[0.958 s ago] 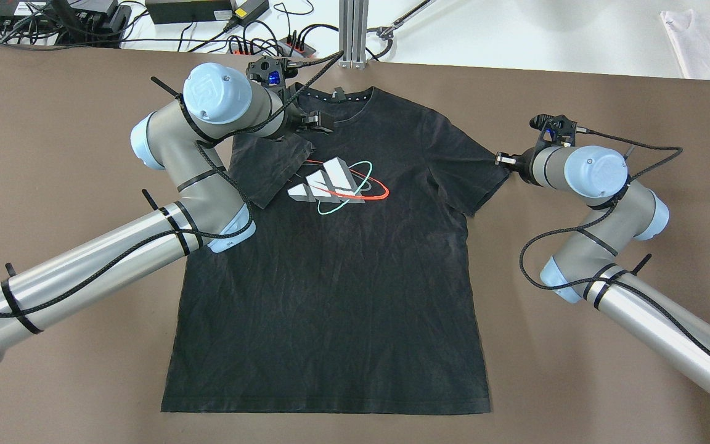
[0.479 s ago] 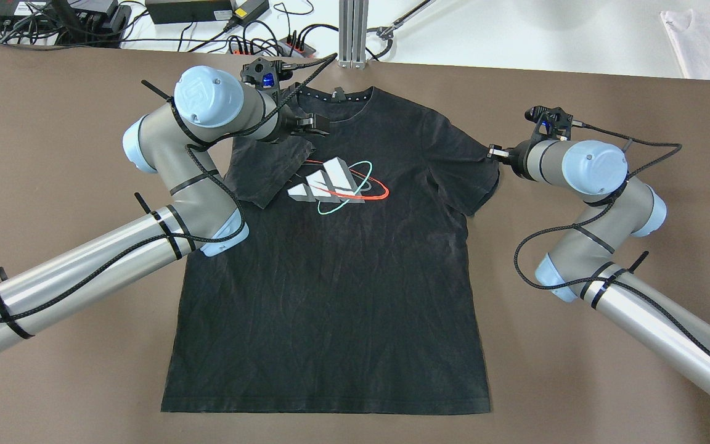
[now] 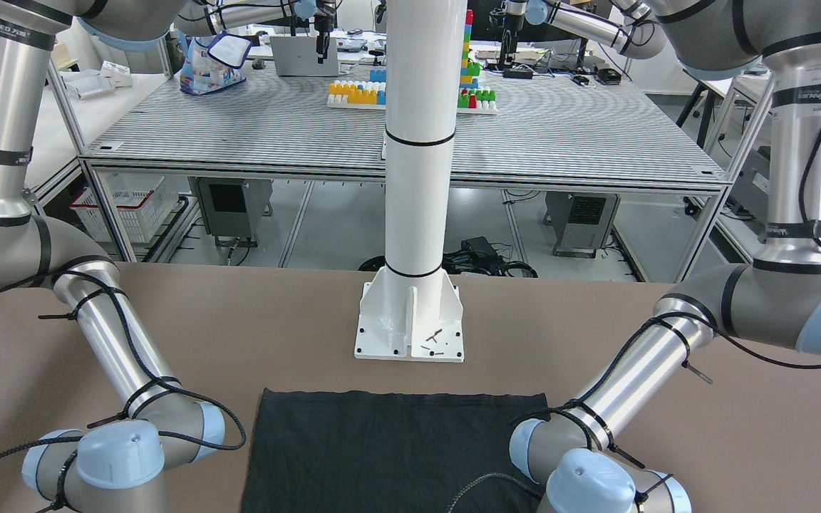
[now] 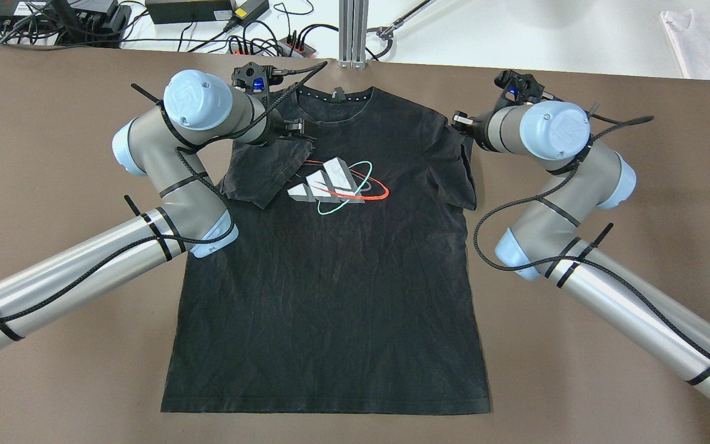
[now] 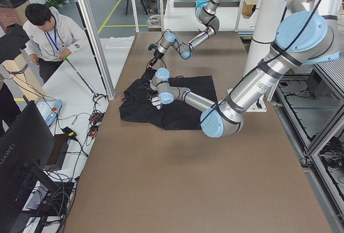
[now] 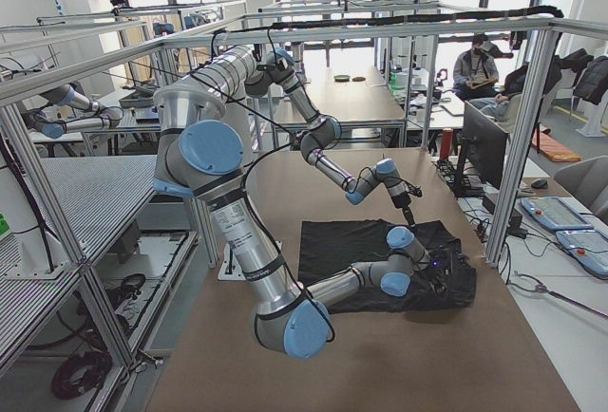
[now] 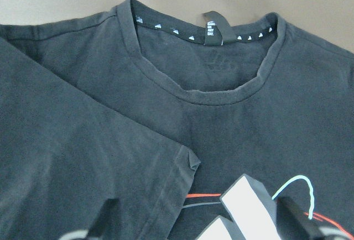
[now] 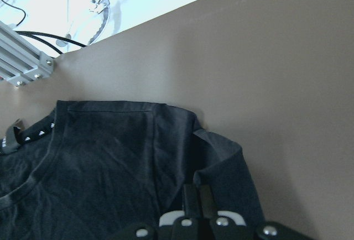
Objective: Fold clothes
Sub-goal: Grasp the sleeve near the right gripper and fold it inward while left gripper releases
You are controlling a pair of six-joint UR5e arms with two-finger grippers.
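The clothes are one black T-shirt (image 4: pixel 330 265) with a white and red chest logo, lying flat on the brown table (image 4: pixel 53 154), collar at the far edge. Its left sleeve (image 4: pixel 265 169) is folded in over the chest. My left gripper (image 4: pixel 304 126) hovers open just beyond that sleeve's corner; in the left wrist view its fingers (image 7: pixel 108 218) stand wide apart over the fabric. My right gripper (image 4: pixel 458 119) is shut on the right sleeve (image 4: pixel 463 166), lifted and drawn inward at the shoulder. The right wrist view shows the closed fingertips (image 8: pixel 193 196) pinching the sleeve fabric.
An aluminium post (image 4: pixel 353 34), cables and power strips (image 4: pixel 256 43) line the far edge. A white cloth (image 4: pixel 706 43) lies at the back right. The white pole's base plate (image 3: pixel 410 335) stands behind the hem. A person (image 5: pixel 45 34) stands beyond the table.
My right gripper has moved inward and toward the far edge, pulling the right sleeve up over the shoulder. My left gripper has drawn back a little leftward; the left sleeve stays folded.
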